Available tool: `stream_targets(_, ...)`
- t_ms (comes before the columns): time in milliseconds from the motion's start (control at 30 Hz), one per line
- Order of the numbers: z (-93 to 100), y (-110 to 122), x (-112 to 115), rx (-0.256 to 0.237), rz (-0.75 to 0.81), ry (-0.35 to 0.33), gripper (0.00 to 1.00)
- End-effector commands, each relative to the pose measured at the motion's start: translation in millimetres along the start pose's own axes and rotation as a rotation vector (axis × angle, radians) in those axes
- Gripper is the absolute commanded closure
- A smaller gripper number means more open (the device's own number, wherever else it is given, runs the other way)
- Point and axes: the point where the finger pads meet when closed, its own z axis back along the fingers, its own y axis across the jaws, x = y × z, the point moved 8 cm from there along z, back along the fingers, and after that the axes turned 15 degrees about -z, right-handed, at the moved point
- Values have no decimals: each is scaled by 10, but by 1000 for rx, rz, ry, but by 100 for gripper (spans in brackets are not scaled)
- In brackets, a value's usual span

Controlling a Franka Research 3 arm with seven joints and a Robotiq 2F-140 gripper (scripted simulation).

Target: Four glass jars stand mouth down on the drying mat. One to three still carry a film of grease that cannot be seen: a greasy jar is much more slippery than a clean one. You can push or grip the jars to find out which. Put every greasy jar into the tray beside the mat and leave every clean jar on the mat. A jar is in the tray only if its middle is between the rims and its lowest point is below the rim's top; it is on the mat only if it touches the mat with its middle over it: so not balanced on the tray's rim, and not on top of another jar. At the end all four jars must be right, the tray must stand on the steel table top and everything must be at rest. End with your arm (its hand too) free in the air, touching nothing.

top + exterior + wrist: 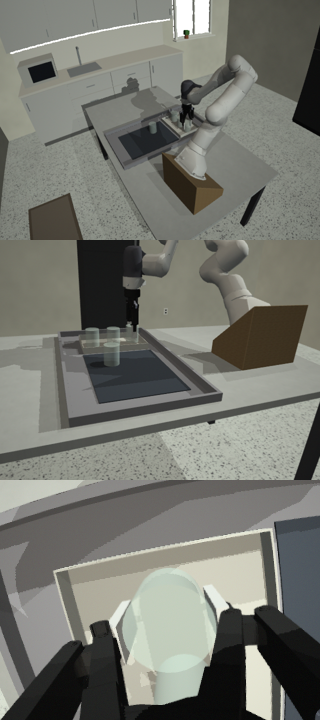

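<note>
My gripper (187,123) (132,327) (169,608) points down, shut on a pale glass jar (187,127) (133,336) (167,605). The held jar is upright inside the right part of the tray (189,133) (136,346) (165,557) in the exterior view, low down. I cannot tell whether it touches the tray floor. A second jar (173,116) (92,336) stands in the tray's far left part, and a third jar (179,122) (113,334) between them. A fourth jar (152,127) (111,354) stands on the dark mat (144,144) (144,376) (305,580), near its tray-side edge.
A raised grey rim (115,161) (144,409) surrounds the mat and tray. The brown wedge base (180,178) (273,335) of the arm stands on the table outside that rim. The tray's low walls stand close around the jars in it.
</note>
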Motion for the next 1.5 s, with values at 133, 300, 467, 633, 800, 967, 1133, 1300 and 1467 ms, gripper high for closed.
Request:
stream_targets(133, -42, 7, 37, 7, -10, -12, 100)
stream_targets(300, -42, 7, 37, 7, -10, -12, 100)
stream_targets(467, -42, 7, 37, 7, -10, -12, 0)
stream_targets(633, -42, 7, 37, 7, -10, -12, 0)
stream_targets(800, -42, 7, 37, 7, -10, -12, 0)
stream_targets(967, -42, 7, 37, 7, -10, -12, 0)
stream_targets(1133, 36, 7, 36, 7, -10, -12, 0)
stream_targets(1300, 232, 5, 34, 7, -10, -12, 0)
stream_targets(1467, 427, 4, 31, 7, -10, -12, 0)
